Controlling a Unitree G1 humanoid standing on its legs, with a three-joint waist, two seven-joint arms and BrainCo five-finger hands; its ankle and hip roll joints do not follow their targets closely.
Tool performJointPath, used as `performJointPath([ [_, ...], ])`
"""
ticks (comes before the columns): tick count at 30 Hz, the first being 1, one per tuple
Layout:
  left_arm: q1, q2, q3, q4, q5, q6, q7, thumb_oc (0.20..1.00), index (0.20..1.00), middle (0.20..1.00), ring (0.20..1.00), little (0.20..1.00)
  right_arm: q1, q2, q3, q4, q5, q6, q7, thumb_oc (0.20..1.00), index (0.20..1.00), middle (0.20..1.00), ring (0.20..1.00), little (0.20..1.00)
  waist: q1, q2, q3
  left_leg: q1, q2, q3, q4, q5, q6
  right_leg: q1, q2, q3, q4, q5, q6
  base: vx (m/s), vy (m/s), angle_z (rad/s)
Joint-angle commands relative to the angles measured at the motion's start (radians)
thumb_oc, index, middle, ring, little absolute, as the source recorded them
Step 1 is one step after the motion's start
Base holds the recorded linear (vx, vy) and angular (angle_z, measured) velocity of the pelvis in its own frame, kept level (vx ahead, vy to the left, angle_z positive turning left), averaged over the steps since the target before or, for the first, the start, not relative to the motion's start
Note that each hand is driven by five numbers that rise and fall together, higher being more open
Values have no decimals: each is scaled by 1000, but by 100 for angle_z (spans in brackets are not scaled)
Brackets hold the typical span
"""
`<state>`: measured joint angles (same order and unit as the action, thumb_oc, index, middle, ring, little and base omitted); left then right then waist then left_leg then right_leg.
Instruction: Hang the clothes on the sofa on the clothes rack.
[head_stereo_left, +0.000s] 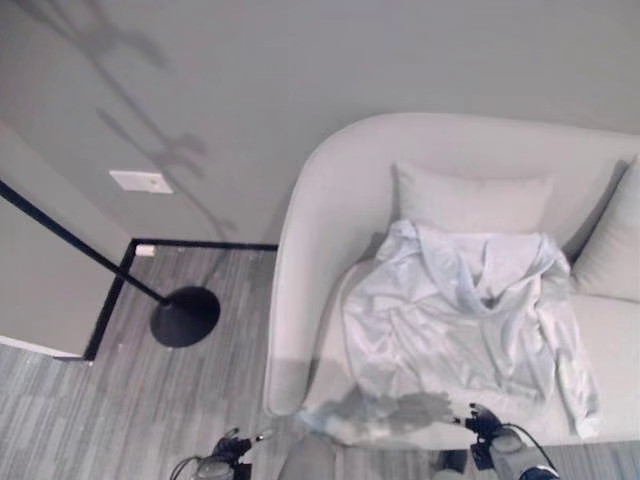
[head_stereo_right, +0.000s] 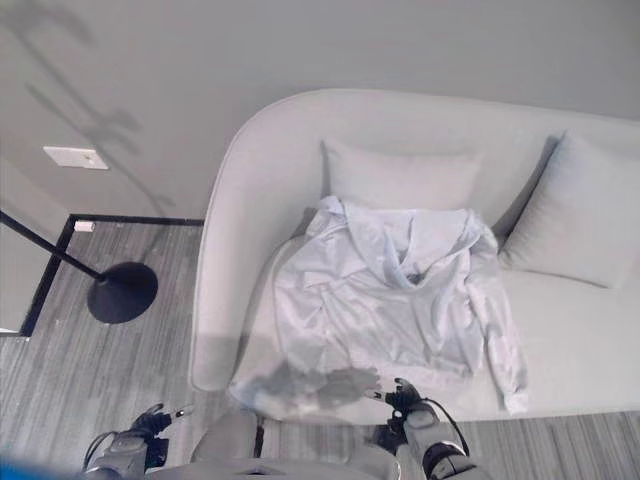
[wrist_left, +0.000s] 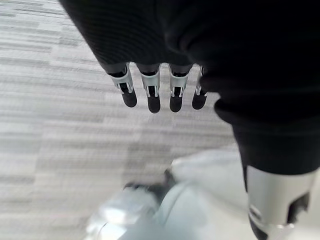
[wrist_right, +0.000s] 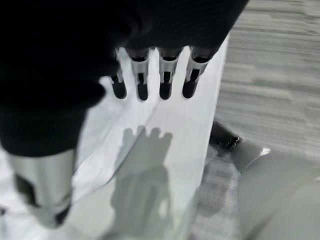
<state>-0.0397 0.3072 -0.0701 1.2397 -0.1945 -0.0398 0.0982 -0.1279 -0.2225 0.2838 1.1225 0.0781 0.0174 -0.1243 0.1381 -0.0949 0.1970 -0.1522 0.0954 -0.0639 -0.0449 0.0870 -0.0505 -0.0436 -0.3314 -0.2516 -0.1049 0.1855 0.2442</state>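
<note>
Garment (head_stereo_right: 395, 295): one, pale, spread flat on sofa (head_stereo_right: 590, 340) seat below two cushions (head_stereo_right: 400, 178). Rack base (head_stereo_right: 122, 292) on floor, one. Right hand (wrist_right: 150, 75) above seat edge, fingers straight, empty; left hand (wrist_left: 157, 85) over floor, likewise.

two pale cushions (head_stereo_right: 400, 180) (head_stereo_right: 575, 225) leaning on the backrest | grey striped floor (head_stereo_left: 90, 410) | white wall plate (head_stereo_left: 141, 181) on the grey wall (head_stereo_left: 300, 60)
</note>
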Motion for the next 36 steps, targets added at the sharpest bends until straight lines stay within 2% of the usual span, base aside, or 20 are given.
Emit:
performJointPath([
  [1,-68,-2,-35,15,-47,-21,12,1000,1000,1000,1000,1000,-50,-68,-23,0,-9,-7,-35,1000,1000,1000,1000,1000,-8,26,26,107,90,-35,-42,-73,-122,-66,28,56,64,-28,18,81,-663,88],
  [4,-63,-18,-39,8,-64,-24,17,1000,1000,1000,1000,1000,-42,-79,-26,-1,-4,-12,-39,1000,1000,1000,1000,1000,-23,40,28,81,125,-61,-42,-40,-140,-50,51,25,77,-70,18,19,-346,50],
  [6,-72,-38,-33,-1,-109,-27,32,1000,1000,1000,1000,1000,-32,-103,-50,7,14,-16,-57,1000,1000,1000,1000,1000,-34,58,28,42,153,-75,-42,9,-153,-26,99,-9,80,-124,-8,-5,-434,43],
  [7,-70,-48,-30,-1,-126,-30,34,1000,1000,1000,1000,1000,-25,-112,-56,14,23,-19,-62,1000,1000,1000,1000,1000,-41,67,23,30,160,-62,-42,30,-154,-8,117,-35,72,-140,-23,31,-460,96],
  [8,-70,-59,-31,-2,-119,-31,32,1000,1000,1000,1000,1000,-13,-129,-63,20,26,-23,-69,1000,1000,1000,1000,1000,-52,78,15,5,168,7,-42,87,-150,32,148,-76,37,-161,-41,31,-435,96],
  [10,-69,-57,-35,-7,-110,-29,22,1000,1000,1000,1000,1000,-10,-146,-68,26,35,-24,-70,1000,1000,1000,1000,1000,-57,80,10,-6,153,79,-42,104,-132,47,168,-101,18,-171,-57,1,-310,65],
  [11,-69,-57,-35,-7,-110,-28,22,1000,1000,1000,1000,1000,-10,-146,-68,26,35,-24,-70,1000,1000,1000,1000,1000,-56,80,11,-5,153,80,-42,104,-132,47,168,-99,18,-171,-57,-13,-177,45],
  [13,-57,-59,-31,-10,-102,-27,17,1000,1000,1000,1000,1000,-2,-151,-73,35,42,-23,-66,1000,1000,1000,1000,1000,-50,80,5,11,103,66,-42,77,-103,48,187,-97,18,-180,-69,14,-211,22],
  [14,-46,-62,-21,-1,-96,-23,10,1000,1000,1000,1000,1000,4,-156,-77,44,43,-25,-62,1000,1000,1000,1000,1000,-50,80,-1,27,46,49,-30,47,-77,52,196,-101,18,-178,-72,28,-234,-5],
  [16,-39,-58,-20,7,-91,-20,4,1000,1000,1000,1000,1000,8,-149,-76,50,46,-24,-60,1000,1000,1000,1000,1000,-48,80,-4,40,2,69,-11,17,-51,50,209,-101,18,-184,-84,18,-158,23],
  [18,-31,-56,-18,13,-82,-16,1,1000,1000,1000,1000,1000,15,-144,-85,54,55,-26,-62,1000,1000,1000,1000,1000,-44,83,-6,52,-30,53,-25,7,-40,49,220,-96,18,-184,-86,35,-47,11],
  [22,-44,-54,-36,13,-71,-17,-2,1000,1000,1000,1000,1000,14,-135,-95,59,67,-29,-63,1000,1000,1000,1000,1000,-56,86,-15,46,-44,52,-38,8,-45,45,214,-99,18,-176,-83,30,35,6],
  [27,-38,-55,-53,22,-30,-8,-11,1000,1000,1000,1000,1000,25,-115,-99,76,68,-19,-51,1000,1000,1000,1000,1000,-62,88,-26,81,-58,51,-42,-19,-30,62,197,-88,18,-164,-73,77,122,4],
  [33,-35,-43,-46,29,-19,-6,-9,1000,1000,1000,1000,1000,26,-96,-97,72,53,-12,-48,1000,1000,1000,1000,1000,-60,72,-25,100,-75,68,-32,-56,-10,75,163,-63,20,-145,-56,65,144,-2],
  [36,-51,-24,-39,9,-30,-5,-6,1000,1000,1000,1000,1000,0,-93,-98,54,49,-10,-50,1000,1000,1000,1000,1000,-58,68,9,87,-91,89,10,-92,22,-3,118,-30,161,-152,-45,-27,186,-25],
])
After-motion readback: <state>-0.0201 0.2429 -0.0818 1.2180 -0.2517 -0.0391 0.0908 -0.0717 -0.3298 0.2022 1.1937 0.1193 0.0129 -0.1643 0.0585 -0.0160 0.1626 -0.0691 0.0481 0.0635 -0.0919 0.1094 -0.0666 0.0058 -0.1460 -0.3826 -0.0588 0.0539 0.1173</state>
